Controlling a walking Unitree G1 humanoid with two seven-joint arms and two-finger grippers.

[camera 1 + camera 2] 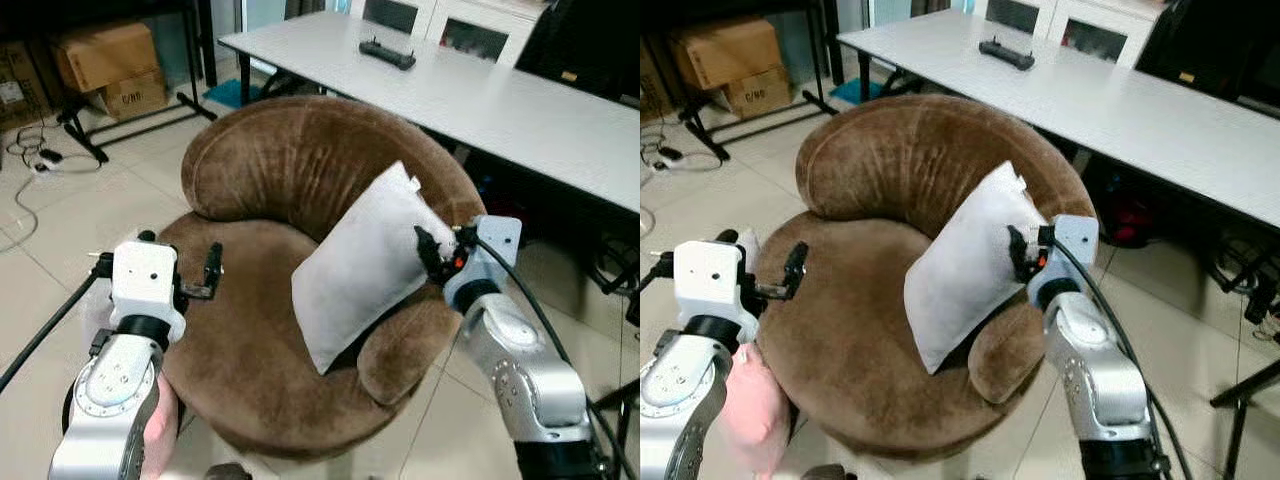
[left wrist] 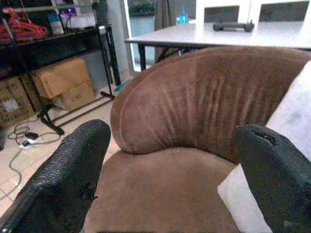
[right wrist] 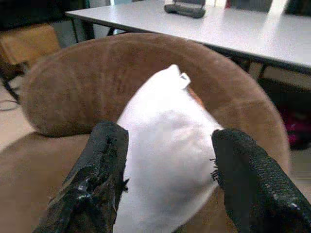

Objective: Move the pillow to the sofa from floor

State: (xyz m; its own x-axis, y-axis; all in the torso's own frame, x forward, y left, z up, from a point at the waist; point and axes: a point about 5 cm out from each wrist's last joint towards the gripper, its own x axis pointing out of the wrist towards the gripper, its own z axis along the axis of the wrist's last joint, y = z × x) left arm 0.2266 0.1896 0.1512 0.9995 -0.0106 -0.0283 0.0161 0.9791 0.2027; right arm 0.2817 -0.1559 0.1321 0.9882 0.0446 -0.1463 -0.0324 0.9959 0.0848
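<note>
Right wrist view puts your right gripper (image 3: pixel 167 182) with its two black fingers spread apart on either side of the white pillow (image 3: pixel 170 160), not clamped on it as far as you can see. From the head camera that gripper (image 1: pixel 432 252) overlaps the pillow's upper right edge; whether it touches, you cannot tell. Your left gripper (image 1: pixel 205 275) hovers over the seat's left side, fingers also apart and holding nothing.

The pillow (image 1: pixel 365 265) already rests on the brown round sofa (image 1: pixel 280 170), leaning tilted against the backrest and right armrest, its lower corner down on the seat cushion. Yet you cannot judge the main move done: a pink pillow still lies on the floor left of the sofa. What seems left is to pick up the pink pillow from the floor and put it on the sofa.

Behind the sofa stands a white table (image 1: pixel 500 100), and cardboard boxes (image 1: pixel 110 65) sit by the far wall, their contents hidden
</note>
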